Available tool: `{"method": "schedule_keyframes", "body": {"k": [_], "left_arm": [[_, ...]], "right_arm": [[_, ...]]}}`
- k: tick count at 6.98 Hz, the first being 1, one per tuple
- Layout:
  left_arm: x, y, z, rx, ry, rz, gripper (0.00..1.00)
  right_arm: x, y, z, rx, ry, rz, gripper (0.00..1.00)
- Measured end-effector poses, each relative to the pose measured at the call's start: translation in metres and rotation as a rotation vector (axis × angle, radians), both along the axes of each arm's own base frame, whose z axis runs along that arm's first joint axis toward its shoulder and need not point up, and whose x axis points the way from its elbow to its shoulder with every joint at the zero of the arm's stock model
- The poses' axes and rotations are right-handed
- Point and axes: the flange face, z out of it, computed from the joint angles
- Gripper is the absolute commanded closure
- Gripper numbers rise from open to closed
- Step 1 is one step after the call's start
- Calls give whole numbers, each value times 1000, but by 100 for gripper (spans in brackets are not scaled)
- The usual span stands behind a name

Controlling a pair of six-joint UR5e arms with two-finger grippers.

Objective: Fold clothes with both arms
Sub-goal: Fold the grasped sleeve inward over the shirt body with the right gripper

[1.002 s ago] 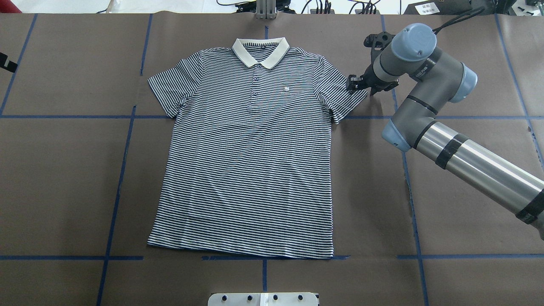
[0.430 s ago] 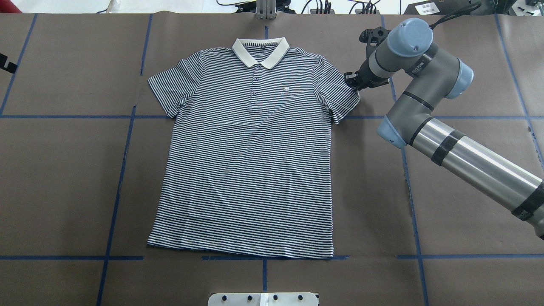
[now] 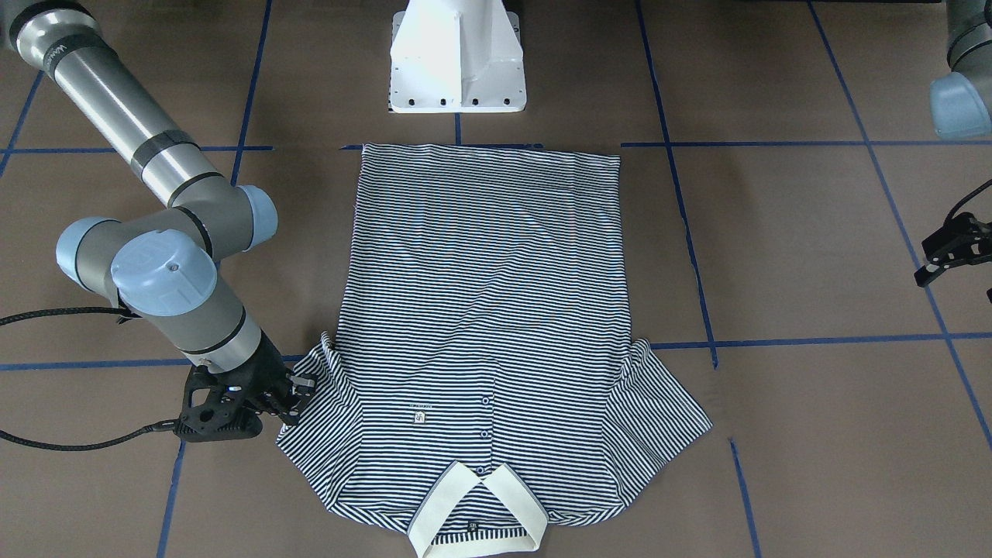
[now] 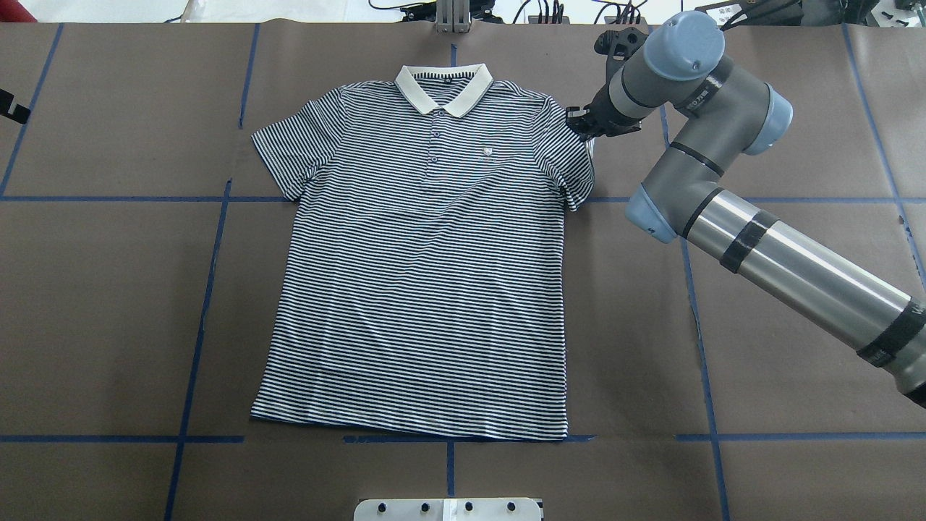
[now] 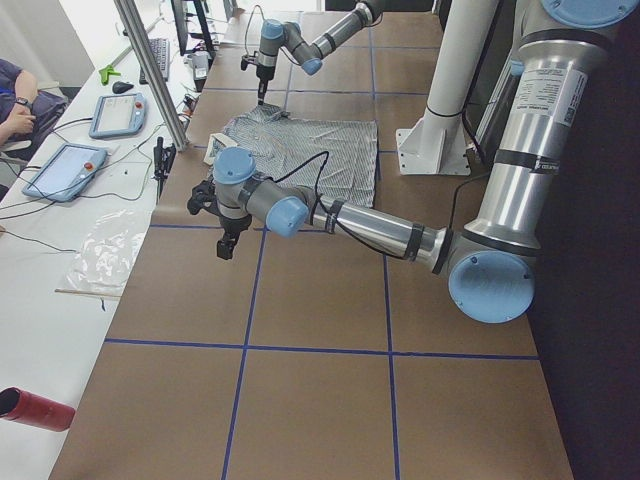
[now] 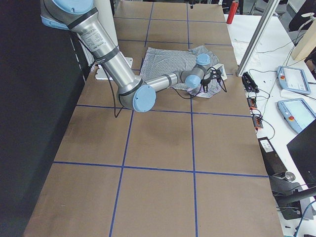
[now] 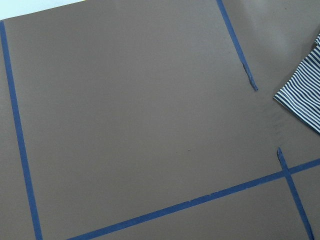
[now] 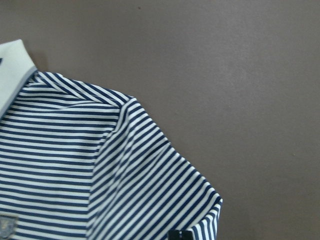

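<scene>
- The striped polo shirt (image 4: pixel 427 275) lies face up, spread in the middle of the brown surface (image 4: pixel 108 289); its cream collar (image 4: pixel 443 88) is at the far side, its hem at the near side by the white pedestal (image 3: pixel 457 54).
- The right end effector (image 4: pixel 582 123) is clamped on the outer edge of the right sleeve (image 4: pixel 571 159); that edge is bunched and turned inward.
- The left sleeve (image 4: pixel 286 152) lies flat.
- The left end effector (image 5: pixel 226 246) hangs over bare surface, well left of the shirt; its fingers are apart.
- Blue tape lines (image 4: pixel 108 438) cross the surface.

Soft striped cloth shirt (image 4: pixel 427 253), matt
</scene>
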Motion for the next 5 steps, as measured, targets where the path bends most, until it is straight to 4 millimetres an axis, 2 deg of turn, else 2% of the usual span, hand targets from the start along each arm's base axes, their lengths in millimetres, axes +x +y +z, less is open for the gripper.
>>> {"method": "schedule_keyframes", "body": {"k": [1,3,5], "left_arm": [[0,-1,-1,2,0,0,0],[0,-1,-3,4,1,0,0],[0,-1,-4,0,4,-6,0]], "right_arm": [[-13,4,-30,3,-38,-2,100],[-55,21,-88,20,-86,10,100],[-89,15,-120,48,-68,69,100]]}}
